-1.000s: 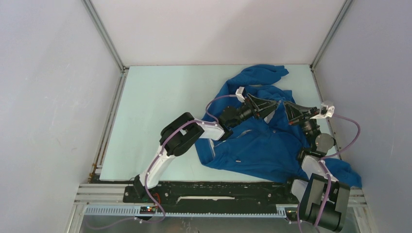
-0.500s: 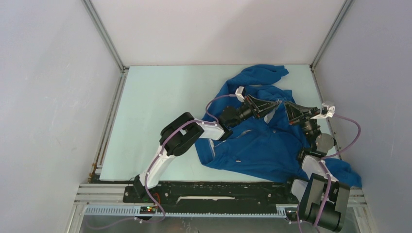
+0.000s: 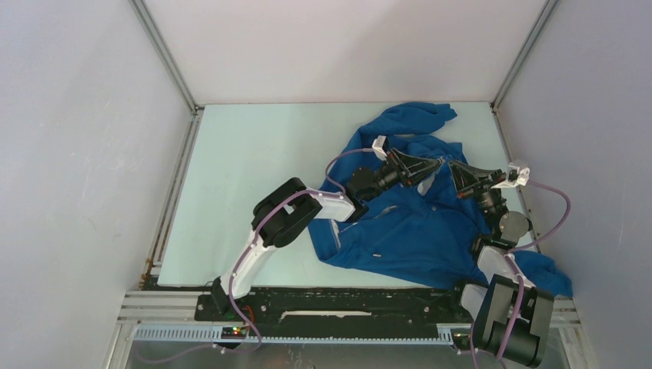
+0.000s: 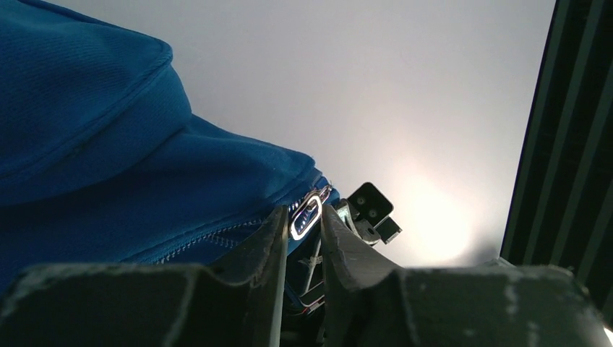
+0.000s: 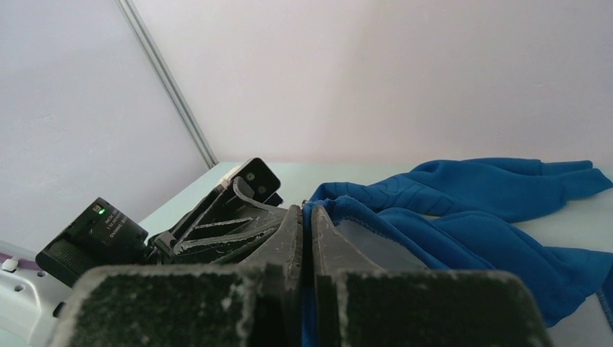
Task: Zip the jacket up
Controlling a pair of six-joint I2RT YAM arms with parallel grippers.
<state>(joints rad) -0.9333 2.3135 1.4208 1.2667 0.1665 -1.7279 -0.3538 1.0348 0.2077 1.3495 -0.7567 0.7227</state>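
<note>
The jacket (image 3: 407, 231) lies crumpled by the right edge of the surface (image 3: 254, 177). The left hand (image 3: 435, 164) is closing on the zipper pull (image 4: 306, 215), and the right hand (image 5: 306, 217) is clenched on the fabric. The next move, I think, needs a steady pull against taut cloth.

The jacket (image 3: 415, 231) is soft blue cloth with a fine weave. Its zipper pull (image 4: 306, 217) is shiny metal. The dark fingers (image 4: 347, 267) look rough and scratched, like plastic.

One jacket (image 3: 415, 231), one zipper pull (image 4: 306, 217), one table (image 3: 254, 169), two end effectors, left (image 3: 439, 163) and right (image 3: 453, 164).
</note>
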